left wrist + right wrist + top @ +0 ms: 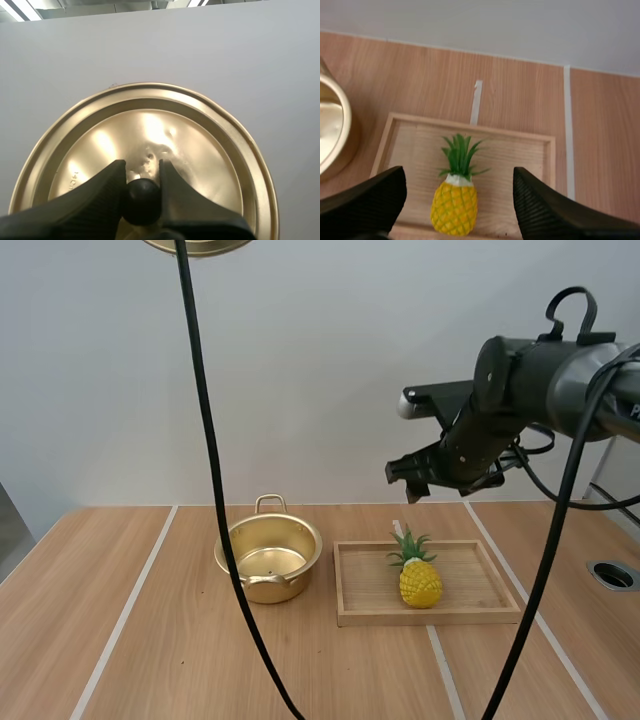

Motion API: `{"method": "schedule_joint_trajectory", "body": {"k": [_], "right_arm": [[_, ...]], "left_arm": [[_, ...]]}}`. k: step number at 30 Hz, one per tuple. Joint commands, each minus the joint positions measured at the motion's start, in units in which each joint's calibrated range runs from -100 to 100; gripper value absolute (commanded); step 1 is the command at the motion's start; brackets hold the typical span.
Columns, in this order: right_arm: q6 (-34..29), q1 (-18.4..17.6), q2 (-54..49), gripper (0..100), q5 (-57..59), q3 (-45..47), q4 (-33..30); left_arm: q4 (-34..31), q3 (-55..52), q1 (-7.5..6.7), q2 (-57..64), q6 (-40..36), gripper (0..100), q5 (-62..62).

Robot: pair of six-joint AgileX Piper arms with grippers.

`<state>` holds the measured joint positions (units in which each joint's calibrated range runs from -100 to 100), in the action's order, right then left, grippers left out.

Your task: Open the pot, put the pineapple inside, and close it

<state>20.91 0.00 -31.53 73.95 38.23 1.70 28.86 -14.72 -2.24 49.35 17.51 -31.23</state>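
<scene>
Left tool (141, 169) is pinching the black round knob (141, 201) of the round golden metal lid (205, 150), holding it high above the light wooden table (130, 640). The open golden metal pot with two handles (268, 560) is sitting on the table, just beside the shallow rectangular wooden tray (480, 616). The yellow pineapple with green leaves (420, 580) is sitting in the tray. Right tool (457, 176) is hanging above the pineapple, fingers spread wide, touching nothing.
</scene>
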Motion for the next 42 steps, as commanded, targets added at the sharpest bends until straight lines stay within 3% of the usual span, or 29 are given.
{"method": "schedule_joint_trajectory", "body": {"k": [1, 17, 24, 42], "right_arm": [[1.2, 0.2, -0.1, 100, -2.0, 3.4, 0.2], [1.9, 0.2, -0.1, 100, -17.9, 17.7, 1.2], [4.3, -0.3, 3.4, 100, -19.9, 18.0, 6.7], [4.3, -0.3, 12.0, 100, -26.4, 18.0, 6.1]], "left_arm": [[1.1, 0.6, 0.01, 0.4, -0.2, 0, 1.7], [1.1, 0.6, 0.01, 0.4, -0.2, 0, -0.6], [1.1, 0.6, 0.01, 0.4, -0.2, 0, -0.7], [1.3, 0.6, 0.01, 0.4, -0.2, 0, -0.7]]}}
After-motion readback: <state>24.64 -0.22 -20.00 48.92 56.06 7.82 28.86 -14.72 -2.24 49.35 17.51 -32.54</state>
